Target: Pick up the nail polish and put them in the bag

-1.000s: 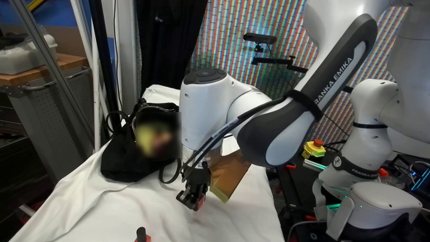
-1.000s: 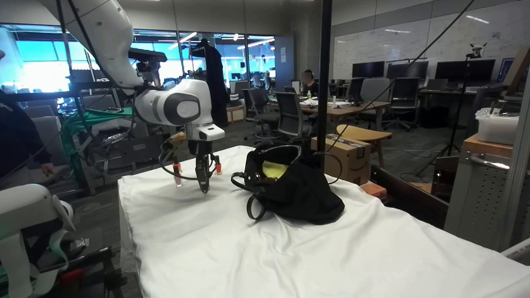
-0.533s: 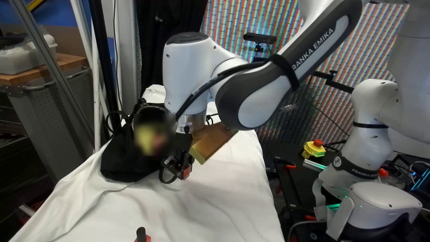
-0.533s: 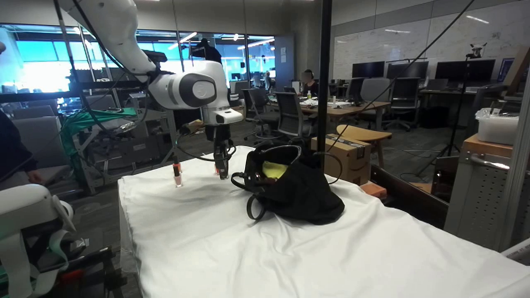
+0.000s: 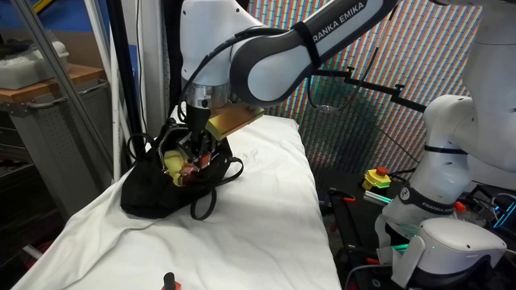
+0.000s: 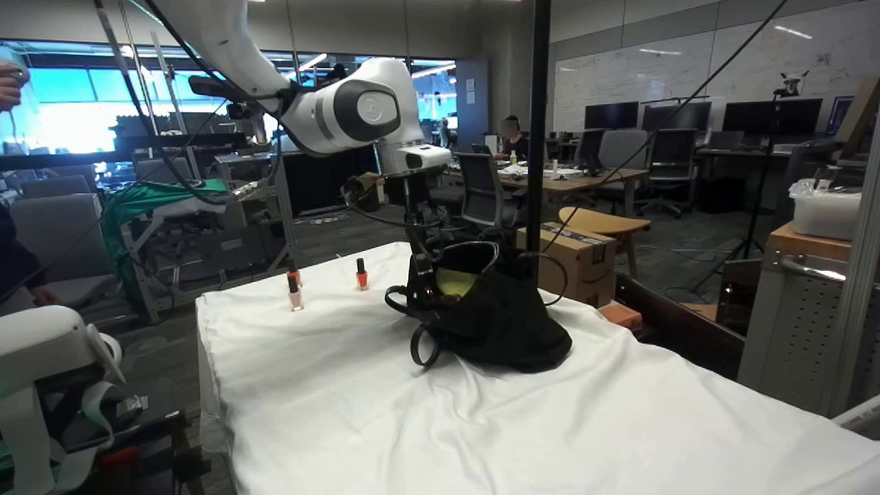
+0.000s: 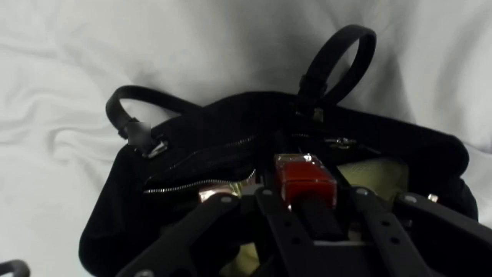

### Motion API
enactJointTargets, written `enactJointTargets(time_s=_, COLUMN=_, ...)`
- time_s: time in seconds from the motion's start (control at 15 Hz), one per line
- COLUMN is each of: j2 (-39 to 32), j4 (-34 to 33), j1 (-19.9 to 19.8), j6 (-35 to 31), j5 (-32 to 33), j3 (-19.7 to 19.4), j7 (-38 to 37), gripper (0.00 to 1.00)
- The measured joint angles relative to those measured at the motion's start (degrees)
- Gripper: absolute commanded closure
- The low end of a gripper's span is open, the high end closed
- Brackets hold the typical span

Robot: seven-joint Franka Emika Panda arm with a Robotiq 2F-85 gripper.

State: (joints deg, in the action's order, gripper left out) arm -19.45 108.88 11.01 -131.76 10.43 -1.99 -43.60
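In an exterior view, near right, one soft black fabric handbag (image 6: 505, 330), our black two-finger gripper (image 7: 306, 171) at its mouth pinching one boxy red black-capped nail polish bottle (image 7: 305, 181), so we're likely placing: lower, release next; far left, three stand: one pale pink bottle (image 6: 295, 298), one orange-red bottle (image 6: 362, 279), one half-hidden red bottle (image 6: 298, 277).

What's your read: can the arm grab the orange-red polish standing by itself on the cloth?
Probably not yet: its pincer is closed on a red bottle at the bag. Nothing visible crowds the orange-red polish.
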Motion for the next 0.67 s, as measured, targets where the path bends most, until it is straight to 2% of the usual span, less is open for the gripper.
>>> enactJointTargets(time_s=0.27, j2=-2.38, j4=-5.32, j1=-1.63, j6=2.15, j5=0.00, j3=-0.05, j7=4.06, gripper=0.85)
enactJointTargets(time_s=0.67, j2=-9.77, j4=-14.31, j1=-2.00, j6=5.28, j5=0.00, j3=-0.05, j7=8.91, gripper=0.85)
